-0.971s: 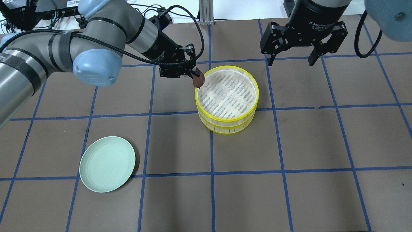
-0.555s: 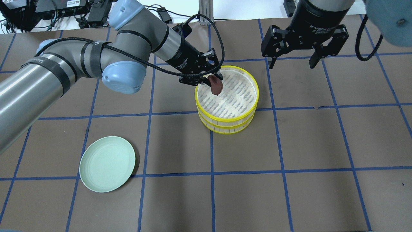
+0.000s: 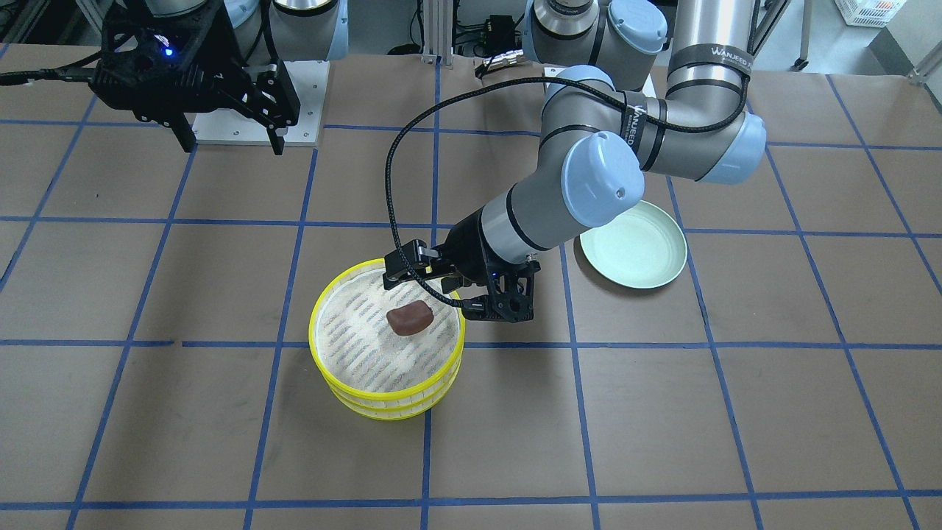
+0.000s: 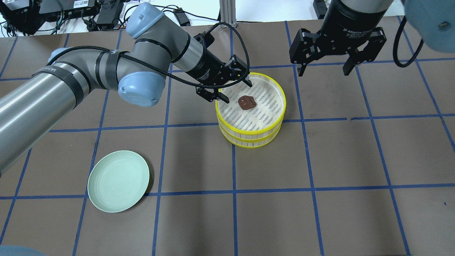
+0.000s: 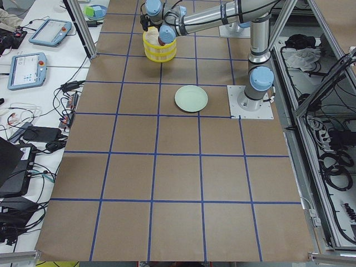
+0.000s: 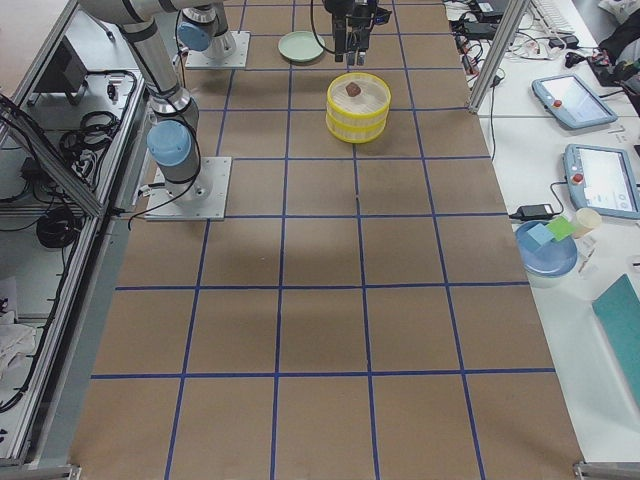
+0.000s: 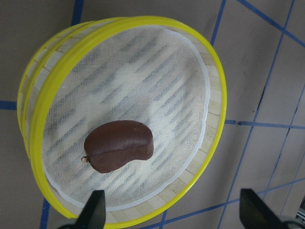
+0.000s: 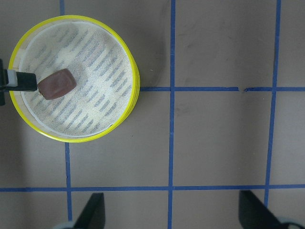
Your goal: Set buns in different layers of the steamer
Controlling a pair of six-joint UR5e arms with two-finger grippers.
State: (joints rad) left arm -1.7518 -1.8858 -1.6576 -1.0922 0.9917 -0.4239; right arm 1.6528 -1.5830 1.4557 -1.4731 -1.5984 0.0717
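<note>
Bun [image 4: 247, 102] free on top mesh of steamer [image 4: 253, 137], both jaws released, plate [image 4: 118, 181] only in exterior views

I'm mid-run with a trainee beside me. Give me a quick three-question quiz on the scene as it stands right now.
1. True or false: the left gripper grips the brown bun.
2. Where does the bun lie? A: top tray of the steamer. B: green plate. C: bare table.
3. Fill in: the right gripper is ____.
Key: 1 false, it is open and the bun lies free. 2 A. 3 open, holding nothing.
</note>
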